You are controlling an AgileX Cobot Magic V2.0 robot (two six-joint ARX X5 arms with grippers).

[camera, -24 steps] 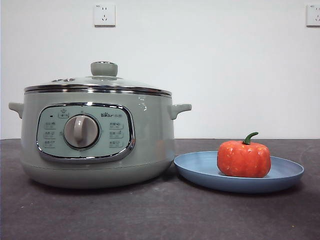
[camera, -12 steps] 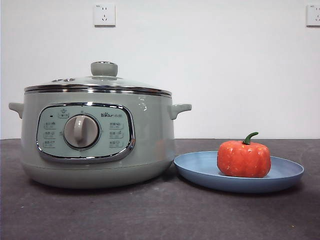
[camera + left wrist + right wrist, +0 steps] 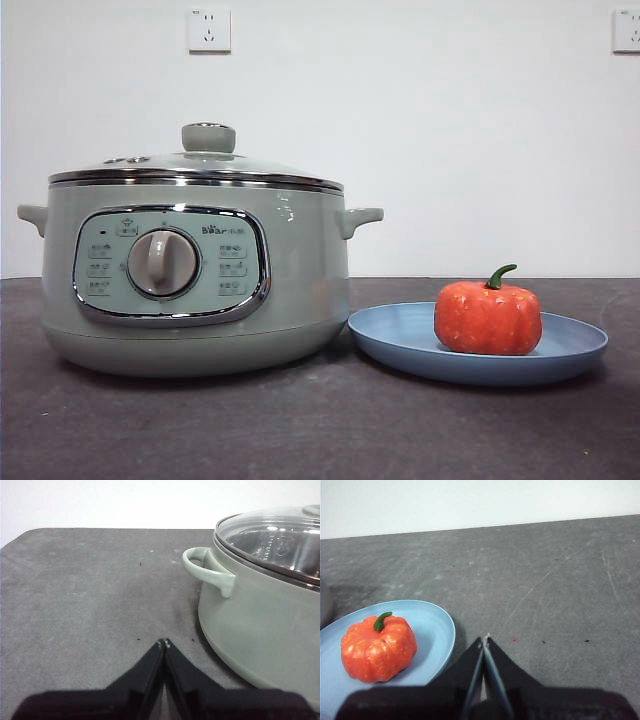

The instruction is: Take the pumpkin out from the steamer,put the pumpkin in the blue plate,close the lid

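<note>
The orange-red pumpkin (image 3: 488, 317) with a green stem sits in the light-blue plate (image 3: 400, 338), to the right of the steamer (image 3: 195, 265). The glass lid (image 3: 200, 165) with its pale green knob rests closed on the steamer. My left gripper (image 3: 164, 643) is shut and empty over the table beside the steamer's side handle (image 3: 207, 569); the lid also shows in the left wrist view (image 3: 280, 537). My right gripper (image 3: 484, 640) is shut and empty, beside the plate (image 3: 437, 625) that holds the pumpkin (image 3: 377, 647). No arm shows in the front view.
The dark grey table (image 3: 320, 430) carries the steamer and plate. Two wall sockets (image 3: 208, 28) sit high on the white back wall. The table's far edge shows in both wrist views.
</note>
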